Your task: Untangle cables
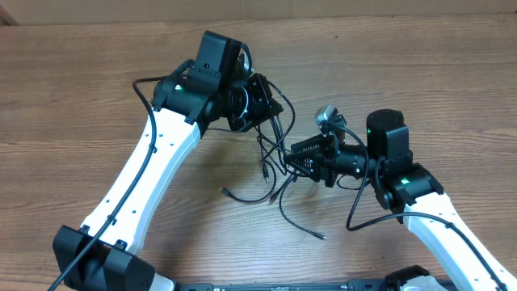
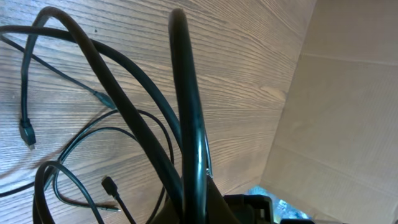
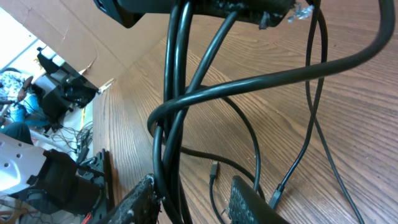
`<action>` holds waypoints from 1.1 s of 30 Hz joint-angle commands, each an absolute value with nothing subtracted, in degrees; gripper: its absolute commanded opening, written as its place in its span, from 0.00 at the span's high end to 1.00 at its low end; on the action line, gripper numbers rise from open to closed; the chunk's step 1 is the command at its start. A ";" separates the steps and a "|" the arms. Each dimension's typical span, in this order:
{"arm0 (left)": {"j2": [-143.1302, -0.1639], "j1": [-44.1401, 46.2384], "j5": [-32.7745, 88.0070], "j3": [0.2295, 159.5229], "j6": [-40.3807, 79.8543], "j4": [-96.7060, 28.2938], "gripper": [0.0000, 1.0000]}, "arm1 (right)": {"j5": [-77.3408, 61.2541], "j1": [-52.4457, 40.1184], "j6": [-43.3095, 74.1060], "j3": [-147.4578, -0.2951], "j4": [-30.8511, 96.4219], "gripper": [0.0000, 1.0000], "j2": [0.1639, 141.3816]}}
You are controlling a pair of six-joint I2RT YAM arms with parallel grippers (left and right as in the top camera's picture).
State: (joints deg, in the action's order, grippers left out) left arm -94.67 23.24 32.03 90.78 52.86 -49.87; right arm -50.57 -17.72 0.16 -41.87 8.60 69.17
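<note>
Black cables (image 1: 273, 152) hang knotted between both hands, loose ends trailing on the wood desk (image 1: 404, 65). The left hand (image 1: 260, 103) is clamped on the top of the bundle, and the right hand (image 3: 196, 200) is half-wide with strands running between its fingers, hugging one finger, not pinched. Risk, my guess: one strand loops round the bundle just above the right hand, so closing and pulling there likely cinches the knot tighter, and a hard tug could snag a finger or yank the bundle out of the left hand.

Robotics lab: wood-grain table (image 1: 81, 97), cardboard screen (image 2: 348, 93), cluttered gear (image 3: 59, 93) behind.
</note>
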 commanded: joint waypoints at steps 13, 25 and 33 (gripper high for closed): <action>-93.65 23.27 28.45 91.33 56.36 -51.40 0.96 | -50.41 -17.65 -0.54 -42.48 7.42 0.95 69.12; -93.65 23.27 19.46 91.33 56.38 -57.06 0.96 | -53.32 -17.61 3.22 -42.52 -2.46 0.96 67.59; -93.65 24.71 24.40 91.33 55.90 -61.71 0.96 | -53.43 -17.61 3.18 -42.52 -11.73 0.96 64.18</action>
State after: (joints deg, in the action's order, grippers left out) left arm -94.67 23.44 24.53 90.78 55.59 -60.31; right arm -52.75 -17.72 2.83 -41.85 -9.13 66.46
